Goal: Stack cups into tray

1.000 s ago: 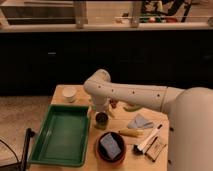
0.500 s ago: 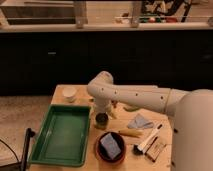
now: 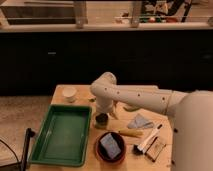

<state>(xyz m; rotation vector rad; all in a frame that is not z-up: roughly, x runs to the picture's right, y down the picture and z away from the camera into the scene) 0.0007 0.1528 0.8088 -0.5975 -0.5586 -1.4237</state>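
The large green tray (image 3: 60,136) lies on the left part of the wooden table. The cream-white cup (image 3: 69,93) stands behind the tray near the table's far left corner. The dark olive-green cup (image 3: 102,120) stands on the table just right of the tray's far right corner. My gripper (image 3: 102,111) points down from the white arm and sits right over the dark cup, touching or nearly touching its rim. The arm hides the wrist and part of the cup's top.
A reddish-brown bowl (image 3: 98,150) holding a blue sponge (image 3: 110,145) sits in front of the dark cup. A grey cloth (image 3: 140,121), a yellow-handled tool (image 3: 129,133), a brush (image 3: 147,140) and a small box (image 3: 156,149) lie to the right.
The arm's elbow has shifted slightly to the right while the gripper stays over the dark cup. The cups, tray and bowl have not moved.
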